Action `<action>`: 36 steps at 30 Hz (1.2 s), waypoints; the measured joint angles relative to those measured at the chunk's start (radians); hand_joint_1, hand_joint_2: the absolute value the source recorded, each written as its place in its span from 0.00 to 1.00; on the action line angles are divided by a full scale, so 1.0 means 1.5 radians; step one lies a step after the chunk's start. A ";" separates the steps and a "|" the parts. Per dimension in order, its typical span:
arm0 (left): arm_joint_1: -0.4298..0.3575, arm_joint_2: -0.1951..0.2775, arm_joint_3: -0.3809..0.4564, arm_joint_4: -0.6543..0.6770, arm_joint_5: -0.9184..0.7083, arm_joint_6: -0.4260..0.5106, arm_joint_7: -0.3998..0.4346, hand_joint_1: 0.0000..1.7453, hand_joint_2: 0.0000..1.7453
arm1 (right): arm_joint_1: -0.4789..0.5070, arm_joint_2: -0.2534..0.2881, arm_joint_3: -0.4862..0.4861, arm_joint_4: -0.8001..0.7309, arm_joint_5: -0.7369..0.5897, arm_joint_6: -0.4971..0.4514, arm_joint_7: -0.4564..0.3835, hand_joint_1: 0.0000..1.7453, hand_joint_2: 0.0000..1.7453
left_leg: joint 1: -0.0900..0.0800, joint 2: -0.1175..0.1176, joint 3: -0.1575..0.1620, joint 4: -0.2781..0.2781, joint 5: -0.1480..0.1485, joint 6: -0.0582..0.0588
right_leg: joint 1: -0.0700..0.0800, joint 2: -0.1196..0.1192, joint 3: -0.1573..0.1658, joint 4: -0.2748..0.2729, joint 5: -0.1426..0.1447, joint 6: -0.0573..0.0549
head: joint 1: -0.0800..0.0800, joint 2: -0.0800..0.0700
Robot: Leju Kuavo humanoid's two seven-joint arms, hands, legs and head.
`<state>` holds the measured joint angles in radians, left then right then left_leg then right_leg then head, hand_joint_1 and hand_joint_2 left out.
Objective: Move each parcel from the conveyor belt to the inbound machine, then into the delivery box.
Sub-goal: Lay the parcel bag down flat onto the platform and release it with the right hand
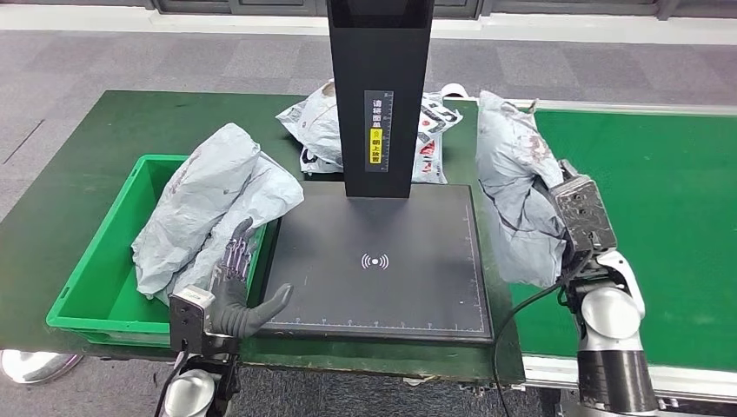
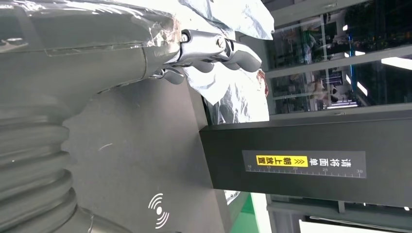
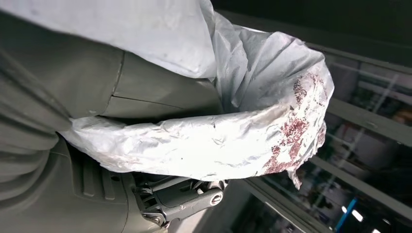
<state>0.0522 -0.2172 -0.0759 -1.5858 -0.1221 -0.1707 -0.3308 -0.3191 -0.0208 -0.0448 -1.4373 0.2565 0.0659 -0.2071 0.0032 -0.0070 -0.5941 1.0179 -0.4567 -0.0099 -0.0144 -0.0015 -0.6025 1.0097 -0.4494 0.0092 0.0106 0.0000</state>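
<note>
My right hand (image 1: 569, 248) grips a grey plastic parcel (image 1: 515, 201) and holds it up between the conveyor belt (image 1: 660, 208) and the black inbound machine (image 1: 382, 261). The right wrist view has the same parcel (image 3: 218, 141) wrapped over my right hand (image 3: 160, 194), with a reddish smear at its end. My left hand (image 1: 236, 291) hovers with fingers spread at the machine's front left corner, beside the green delivery box (image 1: 104, 269), holding nothing. Two grey parcels (image 1: 213, 204) lie in that box. In the left wrist view my left hand (image 2: 209, 51) is spread above the scanner plate.
The machine's black post (image 1: 380, 95) rises at the back of the plate (image 2: 145, 160). Behind it another grey and white parcel (image 1: 317, 122) lies on the green table (image 1: 78, 165). The conveyor belt runs off to the right.
</note>
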 joint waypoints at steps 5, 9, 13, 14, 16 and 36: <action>-0.002 0.000 -0.002 0.002 0.000 -0.002 0.001 0.00 1.00 | -0.042 0.022 0.035 0.021 0.030 -0.012 0.023 1.00 1.00 | 0.000 0.001 -0.002 0.000 0.000 0.000 | 0.000 0.001 0.000 0.000 0.000 0.000 | 0.000 0.000; -0.027 -0.004 -0.017 0.014 0.001 -0.003 0.003 0.00 1.00 | -0.145 0.080 0.117 0.182 0.038 -0.045 0.031 0.77 1.00 | 0.000 0.005 0.001 0.000 0.001 -0.001 | 0.000 0.005 -0.001 0.000 0.002 -0.002 | 0.000 0.000; -0.044 -0.004 -0.033 0.024 0.006 0.003 0.006 0.00 1.00 | -0.216 0.143 0.193 0.344 0.009 -0.047 0.028 0.00 1.00 | 0.000 0.004 0.001 0.000 0.002 -0.003 | 0.002 0.004 -0.002 0.001 0.002 -0.002 | 0.000 0.000; -0.047 -0.004 -0.035 0.025 0.007 0.004 0.008 0.00 1.00 | -0.226 0.157 0.206 0.376 0.001 -0.043 0.029 0.00 1.00 | 0.001 0.003 0.001 0.000 0.003 -0.004 | 0.003 0.004 -0.002 0.001 0.002 -0.003 | 0.000 0.000; -0.054 -0.003 -0.040 0.029 0.010 0.004 0.009 0.00 1.00 | -0.241 0.179 0.222 0.429 -0.013 -0.031 0.032 0.00 1.00 | 0.002 0.003 0.000 0.000 0.003 -0.004 | 0.003 0.004 -0.002 0.001 0.002 -0.003 | 0.000 0.000; -0.091 0.001 -0.055 0.059 0.018 0.005 0.016 0.00 1.00 | -0.269 0.251 0.430 0.602 -0.151 -0.008 0.076 0.00 0.25 | 0.002 0.003 0.000 0.000 0.002 -0.004 | 0.002 0.003 -0.002 0.001 0.002 -0.003 | 0.000 0.000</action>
<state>-0.0844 -0.2157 -0.1591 -1.4966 -0.0954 -0.1625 -0.3071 -0.7227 0.3552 0.5999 -0.5338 0.0302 0.0545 -0.0927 0.0069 -0.0030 -0.5946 1.0175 -0.4531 -0.0161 -0.0107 0.0036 -0.6060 1.0107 -0.4461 0.0048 0.0107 0.0000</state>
